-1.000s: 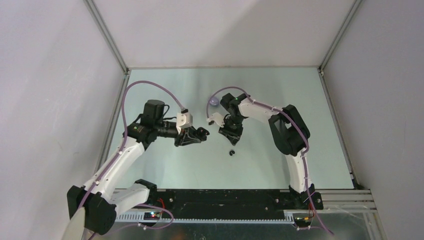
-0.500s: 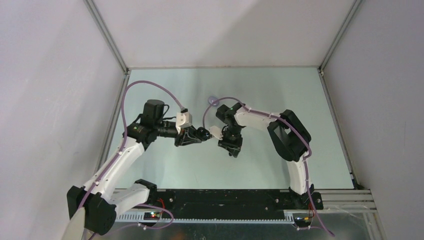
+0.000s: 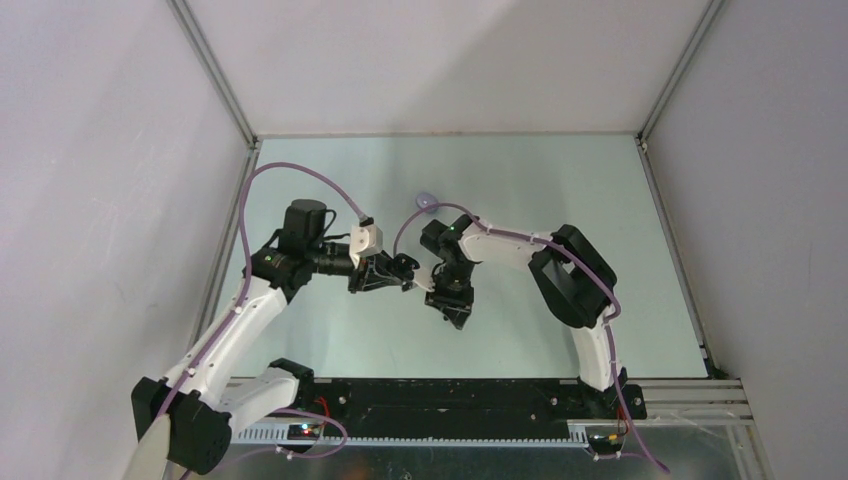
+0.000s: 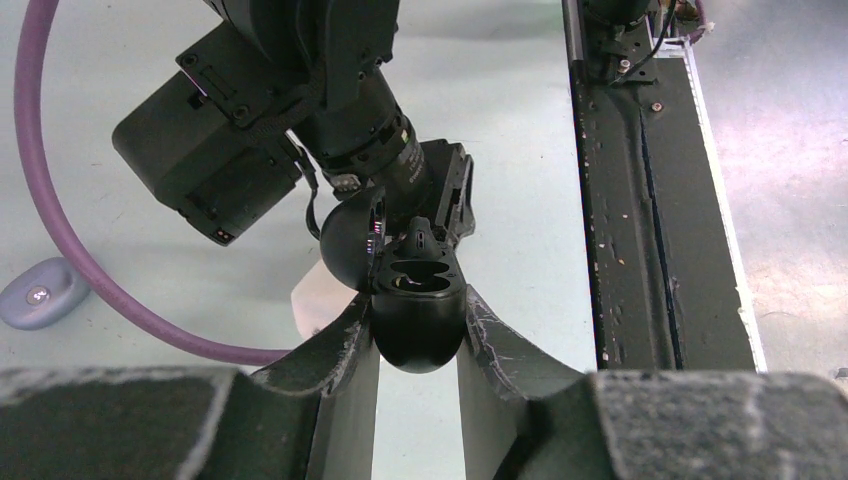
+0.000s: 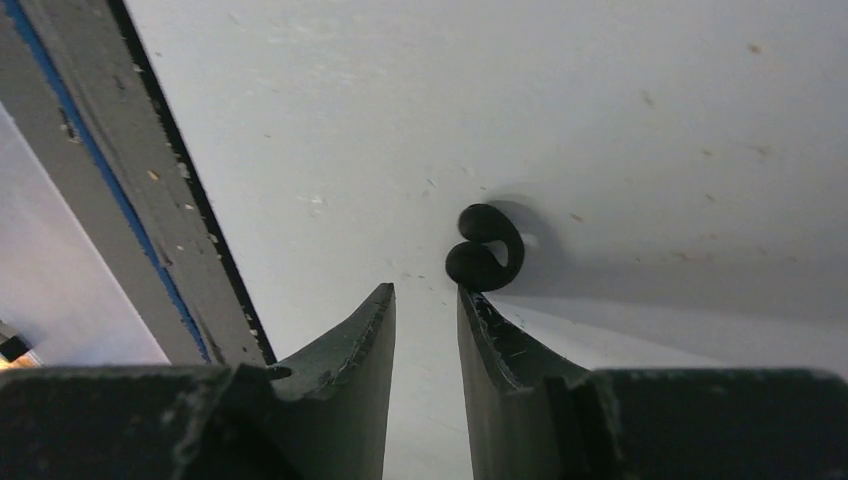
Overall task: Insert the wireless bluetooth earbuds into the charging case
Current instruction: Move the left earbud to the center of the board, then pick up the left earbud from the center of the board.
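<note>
My left gripper [image 4: 417, 300] is shut on a black charging case [image 4: 415, 335], held above the table with its lid [image 4: 345, 245] swung open and two oval wells facing up. In the top view the left gripper [image 3: 398, 270] sits mid-table, close to the right gripper [image 3: 452, 308]. The right gripper [image 5: 425, 290] is open with nothing between its fingers and hangs low over the table. One black earbud [image 5: 485, 248] lies on the table just past its right fingertip. From above, the right gripper hides that earbud. No other earbuds show.
A pale lilac case [image 3: 426, 203] lies shut on the table behind both grippers and shows again as the lilac case [image 4: 42, 293] in the left wrist view. The right arm's wrist [image 4: 330, 100] looms just beyond the black case. A black rail [image 3: 450, 395] runs along the near edge.
The right arm has swung left and toward the near edge, coming down over the black earbud. The left gripper holds the open case in nearly the same place.
</note>
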{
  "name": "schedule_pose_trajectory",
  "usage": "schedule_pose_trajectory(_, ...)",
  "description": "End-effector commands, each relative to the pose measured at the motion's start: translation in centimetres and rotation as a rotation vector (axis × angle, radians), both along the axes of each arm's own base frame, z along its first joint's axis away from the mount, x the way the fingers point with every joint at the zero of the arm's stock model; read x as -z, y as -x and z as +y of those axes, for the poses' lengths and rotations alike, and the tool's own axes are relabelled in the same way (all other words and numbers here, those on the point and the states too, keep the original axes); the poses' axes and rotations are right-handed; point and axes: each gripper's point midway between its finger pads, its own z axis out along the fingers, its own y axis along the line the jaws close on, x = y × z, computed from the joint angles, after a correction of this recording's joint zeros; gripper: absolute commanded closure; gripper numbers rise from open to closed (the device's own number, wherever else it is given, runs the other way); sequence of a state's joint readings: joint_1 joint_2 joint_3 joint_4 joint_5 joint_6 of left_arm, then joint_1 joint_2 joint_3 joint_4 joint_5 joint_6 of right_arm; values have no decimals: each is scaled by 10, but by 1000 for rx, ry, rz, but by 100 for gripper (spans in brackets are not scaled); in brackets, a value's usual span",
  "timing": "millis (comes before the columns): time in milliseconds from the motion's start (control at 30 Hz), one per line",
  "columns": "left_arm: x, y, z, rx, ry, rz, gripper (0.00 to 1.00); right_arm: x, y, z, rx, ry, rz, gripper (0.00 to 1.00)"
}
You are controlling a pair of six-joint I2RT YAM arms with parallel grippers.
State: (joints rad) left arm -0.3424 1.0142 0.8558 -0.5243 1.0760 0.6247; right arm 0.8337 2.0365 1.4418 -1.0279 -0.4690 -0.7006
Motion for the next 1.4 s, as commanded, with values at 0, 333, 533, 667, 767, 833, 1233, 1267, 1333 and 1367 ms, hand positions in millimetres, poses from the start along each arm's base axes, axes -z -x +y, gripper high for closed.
schedule_pose_trajectory(0,-7,1,-1,8,26,-19,100,-19,17,17,-39,-75,50,66)
schedule_pose_trajectory(333,-7,2,-1,9,27,-18,100,-41,18,13,-71,-91,51,65)
schedule_pose_trajectory(533,-8,1,-1,8,25,-14,100,-63,-41,9,107,-169,4,64)
schedule_pose_trajectory(667,-8,-1,-1,6,22,-13,100,-53,-71,7,227,-158,39,58)
schedule_pose_trajectory(767,-8,-1,-1,3,19,-13,100,-35,-70,6,236,-122,69,52)
schedule_pose_trajectory(833,-8,0,-1,3,18,-15,100,-25,-64,7,228,-107,81,51)
schedule_pose_trajectory(1233,-8,0,0,1,19,-22,100,1,-53,8,213,-62,93,61)
schedule_pose_trajectory(1267,-8,0,-1,1,18,-20,100,3,-51,8,210,-57,96,61)
schedule_pose_trajectory(1333,-8,0,0,0,18,-19,100,6,-49,8,205,-45,97,61)
schedule_pose_trajectory(1367,-8,0,0,1,19,-19,100,7,-48,7,203,-41,97,61)
